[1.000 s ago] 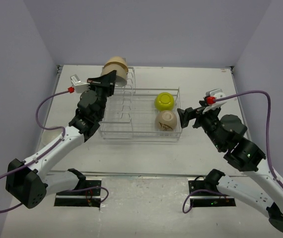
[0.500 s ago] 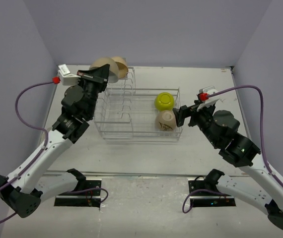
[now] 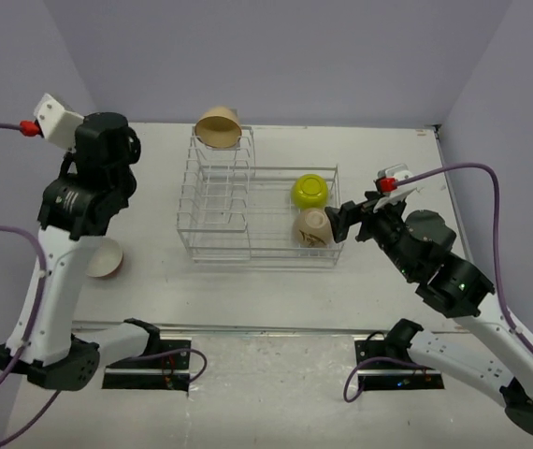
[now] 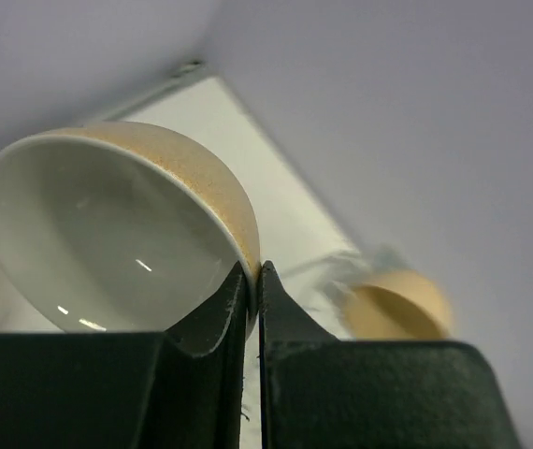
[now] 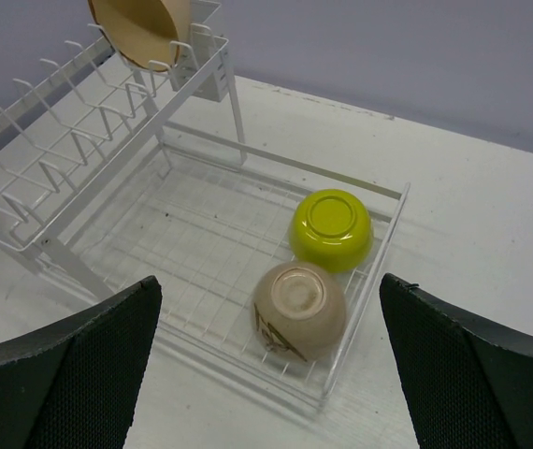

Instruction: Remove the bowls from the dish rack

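The dish rack (image 3: 215,210) is set in the middle of the table (image 3: 388,150). A white and tan bowl (image 4: 108,234) is pinched by its rim in the left claw (image 4: 251,273), with one finger inside the bowl and one outside. In the top view this bowl is hidden behind the left hand; another bowl is seen outside the rack, at about 8 o'clock from it and well apart, next to the left arm. The held bowl does not touch the table.

Three bowls are seen in the rack. A tan bowl (image 3: 218,126) is stood on its edge in the plate slots at the 12 o'clock end. A green bowl (image 5: 331,229) and a beige bowl (image 5: 299,309) are laid upside down in the basket part, at the 3 o'clock end. The green one is found at 12 o'clock from the beige one, just beside it.

The right claw (image 3: 341,223) is spread wide and nothing is held in it. It is seen at the 3 o'clock side of the rack, just beside the wire wall. The beige bowl is found at 9 o'clock from this claw, very near, with the wire wall between them. In the right wrist view the beige bowl is seen in the gap between the two fingers (image 5: 70,374).
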Available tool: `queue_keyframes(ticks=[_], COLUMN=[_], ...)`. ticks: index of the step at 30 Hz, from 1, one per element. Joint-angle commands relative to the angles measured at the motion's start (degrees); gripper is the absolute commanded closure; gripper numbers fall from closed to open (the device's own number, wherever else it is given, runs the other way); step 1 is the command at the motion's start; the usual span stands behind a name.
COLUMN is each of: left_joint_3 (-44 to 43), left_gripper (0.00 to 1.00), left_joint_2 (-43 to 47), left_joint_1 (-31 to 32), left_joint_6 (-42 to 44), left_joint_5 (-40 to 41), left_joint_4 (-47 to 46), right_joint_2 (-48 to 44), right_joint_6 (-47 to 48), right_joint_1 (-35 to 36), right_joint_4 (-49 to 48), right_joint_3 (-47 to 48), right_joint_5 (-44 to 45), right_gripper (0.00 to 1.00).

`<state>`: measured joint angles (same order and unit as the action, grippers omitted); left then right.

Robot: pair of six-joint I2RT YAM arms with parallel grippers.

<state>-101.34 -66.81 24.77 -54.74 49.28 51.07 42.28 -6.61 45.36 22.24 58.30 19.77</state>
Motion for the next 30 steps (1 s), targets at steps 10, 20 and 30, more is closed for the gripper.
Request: queue_keyframes(ticks=[10, 20, 30], left_joint_3=[32.42, 38.85, 39.99], left_gripper=[1.0, 1.0, 1.0], left_joint_2=[-2.01, -3.59, -7.02], left_joint_1=[-31.8, -34.53, -34.97], left_joint_6=[12.11, 12.11, 10.79], left_joint_5=[-21.5, -21.68, -21.07], left_joint_4=[-1.06, -4.57, -5.1], right_joint_2=[-2.64, -5.1, -7.39], right_joint_6=[0.11, 0.37, 1.43], right_joint_1=[-0.1, -0.01, -0.01], right_joint_4=[1.58, 0.44, 0.0], right_joint_3=[0.85, -1.17, -1.52], right_joint_5=[-2.98, -3.16, -3.6], right_gripper=[0.01, 0.01, 0.01])
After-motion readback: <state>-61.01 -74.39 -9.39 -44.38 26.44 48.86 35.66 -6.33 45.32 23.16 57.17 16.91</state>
